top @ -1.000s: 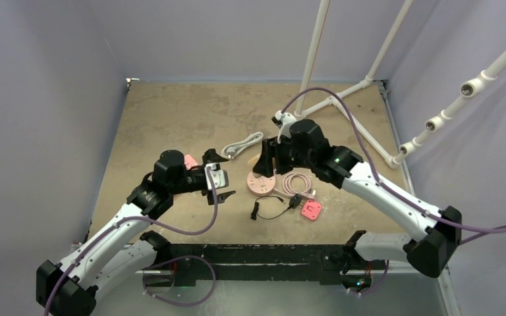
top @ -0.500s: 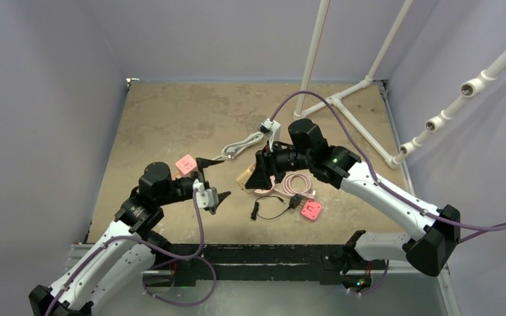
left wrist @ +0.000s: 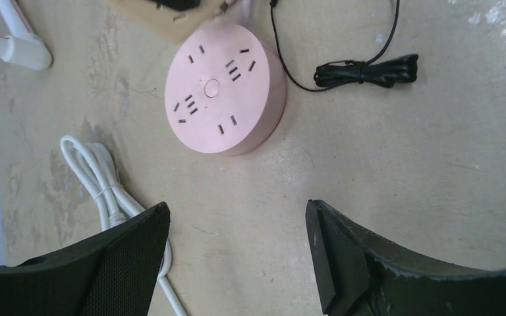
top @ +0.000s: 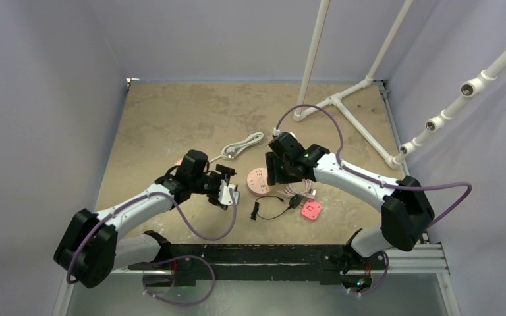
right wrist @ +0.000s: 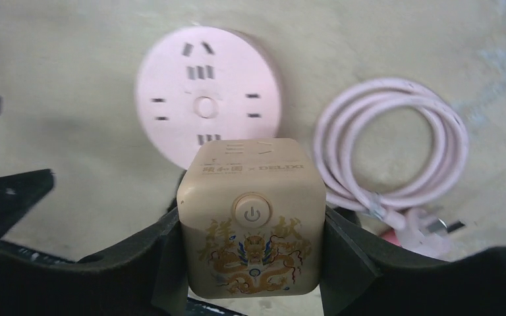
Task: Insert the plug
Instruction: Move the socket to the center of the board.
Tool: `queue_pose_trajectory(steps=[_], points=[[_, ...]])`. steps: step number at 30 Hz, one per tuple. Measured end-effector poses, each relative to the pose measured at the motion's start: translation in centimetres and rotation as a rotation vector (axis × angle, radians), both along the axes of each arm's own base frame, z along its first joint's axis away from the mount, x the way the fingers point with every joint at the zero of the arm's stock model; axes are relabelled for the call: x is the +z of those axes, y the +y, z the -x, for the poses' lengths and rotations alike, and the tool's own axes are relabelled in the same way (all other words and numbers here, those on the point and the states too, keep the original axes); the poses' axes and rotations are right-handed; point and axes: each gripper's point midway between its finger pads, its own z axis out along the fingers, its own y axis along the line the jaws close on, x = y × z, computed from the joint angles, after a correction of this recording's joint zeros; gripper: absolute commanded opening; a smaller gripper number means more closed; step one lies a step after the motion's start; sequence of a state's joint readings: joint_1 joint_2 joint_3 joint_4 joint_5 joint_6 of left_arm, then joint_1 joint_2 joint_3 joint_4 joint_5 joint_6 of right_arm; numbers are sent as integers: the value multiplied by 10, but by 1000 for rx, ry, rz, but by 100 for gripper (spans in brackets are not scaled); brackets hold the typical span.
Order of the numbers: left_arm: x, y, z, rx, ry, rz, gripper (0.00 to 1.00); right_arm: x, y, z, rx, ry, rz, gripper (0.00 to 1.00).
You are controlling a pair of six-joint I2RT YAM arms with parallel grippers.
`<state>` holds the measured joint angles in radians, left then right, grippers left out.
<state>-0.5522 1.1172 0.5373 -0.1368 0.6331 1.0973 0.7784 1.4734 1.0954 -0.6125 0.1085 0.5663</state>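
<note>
A round pink socket (top: 259, 181) lies flat on the table, its slots facing up; it also shows in the left wrist view (left wrist: 224, 99) and the right wrist view (right wrist: 207, 99). My right gripper (right wrist: 250, 263) is shut on a beige cube socket (right wrist: 250, 224) with a dragon print and a power button, held just right of the pink socket (top: 275, 174). A coiled pink cable (right wrist: 395, 145) with its plug (right wrist: 428, 227) lies on the table to the right. My left gripper (left wrist: 237, 220) is open and empty, just left of the pink socket (top: 230, 187).
A bundled white cable (left wrist: 99, 178) lies by my left finger and shows behind the socket in the top view (top: 242, 145). A black cable (top: 270, 209) and a red-pink adapter (top: 311, 210) lie near the front. White pipe frame (top: 342, 112) stands at the back right.
My left gripper has come down and turned and now sits close to the pink socket. My right gripper has come down and nearer with the beige cube, beside the socket.
</note>
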Motion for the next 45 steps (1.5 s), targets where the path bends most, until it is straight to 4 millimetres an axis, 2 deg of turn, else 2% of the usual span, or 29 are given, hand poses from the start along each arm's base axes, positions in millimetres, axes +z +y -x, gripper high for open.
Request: queue_pose_trajectory(steps=[3, 5, 12, 14, 19, 22, 26, 32, 36, 40, 43, 45], points=[[-16, -3, -6, -43, -13, -46, 74, -17, -17, 7, -79, 37, 57, 0], [-20, -7, -12, -73, -28, -68, 80, -23, -22, 11, -111, 49, 59, 0], [-16, -34, -46, -147, -103, -93, 98, -49, -38, 31, -157, 107, 82, 0], [-19, -45, -49, -195, -122, -115, 99, -56, -39, 31, -164, 119, 100, 0], [-41, -69, -50, -323, -121, -197, 99, -55, -38, 23, -191, 96, 108, 0], [-57, -76, -52, -396, -108, -263, 92, -55, -40, 15, -207, 75, 129, 0], [-60, -83, -58, -475, -116, -331, 76, -54, -43, 6, -227, 54, 141, 0], [-69, -77, -42, -584, -114, -415, 43, -51, -54, -3, -228, 35, 156, 0], [-66, -75, -34, -603, -120, -426, 39, -44, -54, -6, -192, 16, 151, 0], [-63, -61, -13, -615, -75, -443, 35, -33, -48, -10, -145, -13, 127, 0], [-69, -45, 15, -623, 22, -475, 34, -20, -41, -18, -119, -49, 103, 0], [-80, -26, 42, -630, 119, -515, 32, -15, -36, -22, -105, -65, 87, 0]])
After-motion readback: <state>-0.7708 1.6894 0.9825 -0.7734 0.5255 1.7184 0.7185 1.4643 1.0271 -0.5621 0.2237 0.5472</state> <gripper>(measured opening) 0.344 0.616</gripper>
